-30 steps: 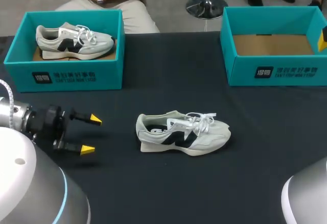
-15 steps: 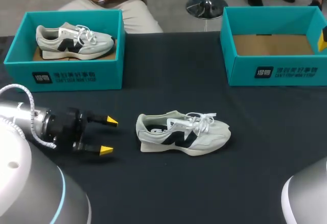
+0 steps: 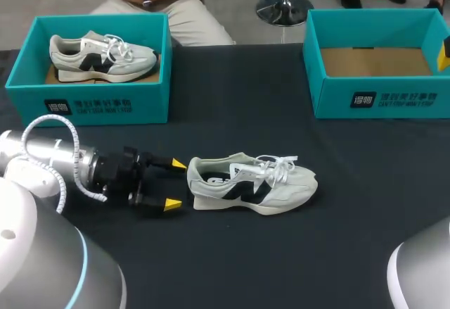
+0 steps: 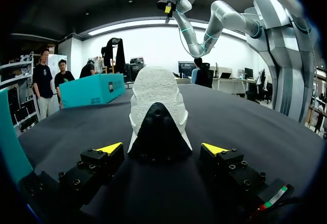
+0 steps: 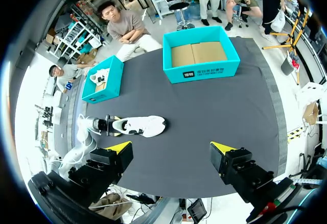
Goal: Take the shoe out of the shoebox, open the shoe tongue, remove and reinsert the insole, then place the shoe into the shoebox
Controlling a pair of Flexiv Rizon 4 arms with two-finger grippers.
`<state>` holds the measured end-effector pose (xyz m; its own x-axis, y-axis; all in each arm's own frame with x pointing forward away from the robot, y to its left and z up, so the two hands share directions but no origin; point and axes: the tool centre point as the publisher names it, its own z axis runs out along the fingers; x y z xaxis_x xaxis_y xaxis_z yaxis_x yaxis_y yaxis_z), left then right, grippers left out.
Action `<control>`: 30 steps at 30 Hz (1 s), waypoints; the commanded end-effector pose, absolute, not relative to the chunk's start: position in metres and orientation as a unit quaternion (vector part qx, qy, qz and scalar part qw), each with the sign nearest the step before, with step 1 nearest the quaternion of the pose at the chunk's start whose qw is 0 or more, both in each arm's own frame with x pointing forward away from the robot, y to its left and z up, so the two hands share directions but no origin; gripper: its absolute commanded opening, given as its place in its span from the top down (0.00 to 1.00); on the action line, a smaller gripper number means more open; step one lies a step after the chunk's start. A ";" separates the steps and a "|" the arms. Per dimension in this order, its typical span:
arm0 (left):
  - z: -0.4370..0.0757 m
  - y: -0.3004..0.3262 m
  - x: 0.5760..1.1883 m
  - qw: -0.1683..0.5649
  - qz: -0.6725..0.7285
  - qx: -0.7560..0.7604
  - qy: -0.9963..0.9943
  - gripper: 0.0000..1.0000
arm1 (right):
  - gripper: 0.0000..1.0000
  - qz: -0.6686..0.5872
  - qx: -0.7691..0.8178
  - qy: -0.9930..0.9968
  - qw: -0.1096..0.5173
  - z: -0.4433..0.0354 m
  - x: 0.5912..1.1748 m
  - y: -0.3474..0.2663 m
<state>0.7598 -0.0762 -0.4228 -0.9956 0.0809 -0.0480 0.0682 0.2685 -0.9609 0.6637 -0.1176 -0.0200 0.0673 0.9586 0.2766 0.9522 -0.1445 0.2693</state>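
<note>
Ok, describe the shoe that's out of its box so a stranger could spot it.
On the black table, look between the teal left shoebox and right shoebox. A pale grey sneaker lies on the bare cloth, heel toward the left gripper. Its twin sits inside the left shoebox.

Left claw [image 3: 174,183] spread wide low; right claw [image 5: 171,147] likewise, high.

Table [image 3: 239,91]: shoe [image 3: 252,184], 2 boxes [image 3: 98,105] [image 3: 394,98] (teal).

black print [image 3: 88,105] on each shoebox [image 3: 151,108]
</note>
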 end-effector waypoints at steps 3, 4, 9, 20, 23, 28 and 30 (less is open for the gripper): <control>-0.428 -0.089 0.764 0.008 0.603 -0.046 -0.796 0.00 | 0.00 0.194 0.731 0.654 0.006 -0.018 0.666 -0.117; -0.428 -0.091 0.764 0.008 0.603 -0.046 -0.796 0.00 | 0.00 0.194 0.731 0.654 0.006 -0.018 0.666 -0.117; -0.427 -0.097 0.765 0.007 0.607 -0.043 -0.794 0.00 | 0.00 0.194 0.731 0.654 0.006 -0.018 0.666 -0.117; -0.429 -0.113 0.761 0.005 0.604 -0.042 -0.796 0.00 | 0.00 0.194 0.731 0.654 0.006 -0.018 0.666 -0.117; -0.432 -0.117 0.761 0.003 0.602 -0.042 -0.798 0.00 | 0.00 0.194 0.731 0.654 0.006 -0.018 0.666 -0.117; -0.433 -0.122 0.762 0.001 0.599 -0.039 -0.800 0.00 | 0.00 0.194 0.731 0.654 0.006 -0.018 0.666 -0.117; -0.433 -0.123 0.763 0.001 0.600 -0.038 -0.799 0.00 | 0.00 0.194 0.731 0.654 0.006 -0.018 0.666 -0.117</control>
